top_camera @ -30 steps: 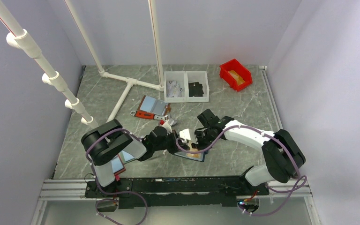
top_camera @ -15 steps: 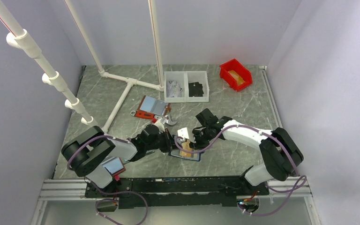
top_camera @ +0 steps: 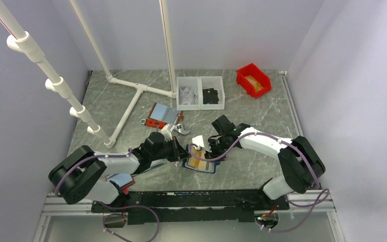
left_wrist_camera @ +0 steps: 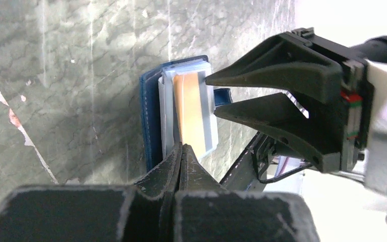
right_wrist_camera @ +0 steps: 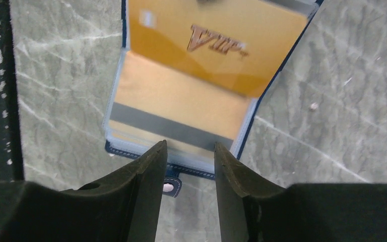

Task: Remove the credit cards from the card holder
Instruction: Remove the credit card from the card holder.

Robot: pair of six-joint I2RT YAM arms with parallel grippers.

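The navy card holder (top_camera: 204, 168) lies open on the table between my two grippers. It also shows in the left wrist view (left_wrist_camera: 148, 121) and in the right wrist view (right_wrist_camera: 146, 155), where its strap tab (right_wrist_camera: 170, 185) sits between my fingers. My left gripper (top_camera: 184, 154) (left_wrist_camera: 181, 147) is shut on the near edge of an orange-gold card (left_wrist_camera: 191, 111) that lies over the light blue pocket. This card reads "VIP" (right_wrist_camera: 216, 45) and is tilted up. A second gold-toned face with a dark stripe (right_wrist_camera: 176, 123) lies in the pocket. My right gripper (top_camera: 213, 152) (right_wrist_camera: 190, 148) is open over the tab edge. The black card is hidden.
A red-edged holder (top_camera: 162, 116) lies behind the left arm. A white two-part bin (top_camera: 200, 93) and a red bin (top_camera: 253, 79) stand at the back. White pipes (top_camera: 131, 103) cross the back left. Another holder (top_camera: 121, 180) lies by the left arm's base.
My left gripper has moved slightly to the left and higher, uncovering more of the holder and the gold card. My right gripper has stayed over the holder's far edge.
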